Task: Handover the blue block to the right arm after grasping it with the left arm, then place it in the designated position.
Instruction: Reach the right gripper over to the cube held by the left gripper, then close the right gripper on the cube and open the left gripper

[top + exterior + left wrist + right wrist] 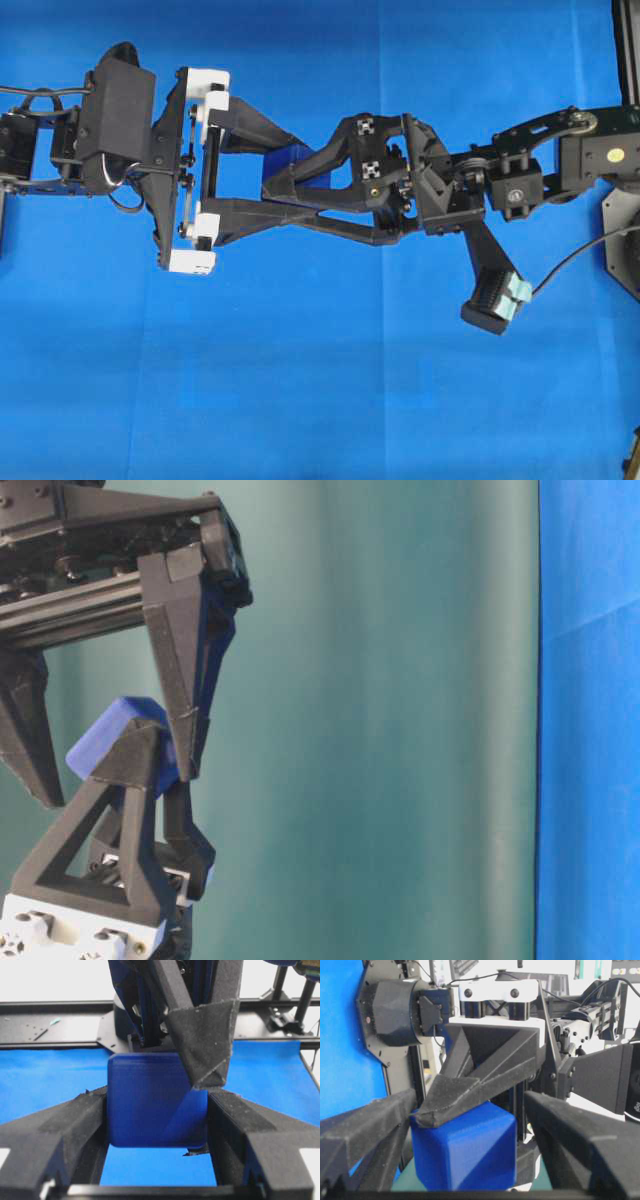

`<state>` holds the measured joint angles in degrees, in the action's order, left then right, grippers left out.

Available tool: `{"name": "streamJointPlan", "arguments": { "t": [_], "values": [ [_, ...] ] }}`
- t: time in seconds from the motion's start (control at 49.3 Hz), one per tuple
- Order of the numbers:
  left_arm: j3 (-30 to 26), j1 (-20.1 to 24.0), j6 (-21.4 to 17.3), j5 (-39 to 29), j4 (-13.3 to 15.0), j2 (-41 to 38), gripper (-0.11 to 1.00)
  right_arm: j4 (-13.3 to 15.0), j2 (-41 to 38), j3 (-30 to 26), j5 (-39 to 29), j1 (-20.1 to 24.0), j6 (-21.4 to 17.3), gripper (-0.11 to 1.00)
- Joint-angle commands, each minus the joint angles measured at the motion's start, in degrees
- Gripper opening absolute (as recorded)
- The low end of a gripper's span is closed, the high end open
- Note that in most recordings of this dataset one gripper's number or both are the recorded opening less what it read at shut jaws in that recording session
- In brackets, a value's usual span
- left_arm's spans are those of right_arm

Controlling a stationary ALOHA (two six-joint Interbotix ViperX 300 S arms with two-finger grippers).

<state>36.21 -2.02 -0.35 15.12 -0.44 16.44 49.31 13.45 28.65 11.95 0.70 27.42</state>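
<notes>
Matte, grainy left claw (157, 1125) clamped on smooth rounded blue block (150, 1102) — wedge-fingered right claw (465, 1130) spread wide around it

We record a blue cloth (300, 400) over the whole work surface, faintly creased and evenly lit. Behind it we list a plain teal backdrop (400, 720) and a black metal frame (55, 1007) along the far edge, with bright white beyond.

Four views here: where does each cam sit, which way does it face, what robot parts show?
Overhead: looks down at blue cloth; both arms meet.
Table-level: faces sideways; left gripper holds small dark-blue cube.
Left wrist: looks along its fingers.
Right wrist: looks between open right gripper fingers.
All share the cube.
</notes>
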Motion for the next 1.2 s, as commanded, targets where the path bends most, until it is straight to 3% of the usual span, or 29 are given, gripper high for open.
{"name": "streamJointPlan", "arguments": {
  "t": [0.0,0.304,0.365,0.466,0.507,1.176],
  "values": [
    [-0.7,-0.2,0.0,0.2,0.0,1.1,0.48,0.1,0.7,-1.8,0.2,-0.3,0.0,0.95],
    [-0.7,-0.4,0.0,0.2,0.1,1.1,0.48,1.5,0.8,-2.0,-2.4,-0.4,0.2,0.92],
    [-0.7,-0.4,0.0,0.1,0.1,1.1,0.48,2.9,0.8,-2.1,-4.5,-0.4,0.2,0.84],
    [-0.7,-0.5,0.0,0.2,0.1,1.1,0.48,4.1,0.9,-2.3,-6.9,-0.4,-0.3,0.57],
    [-0.7,-0.5,0.0,0.2,0.1,1.1,0.48,4.1,1.0,-2.5,-7.5,-0.4,-0.4,0.52],
    [-1.1,-0.7,1.7,0.2,0.1,0.9,0.48,4.0,1.3,-2.5,-8.2,-0.4,-0.8,0.52]
  ]
}}
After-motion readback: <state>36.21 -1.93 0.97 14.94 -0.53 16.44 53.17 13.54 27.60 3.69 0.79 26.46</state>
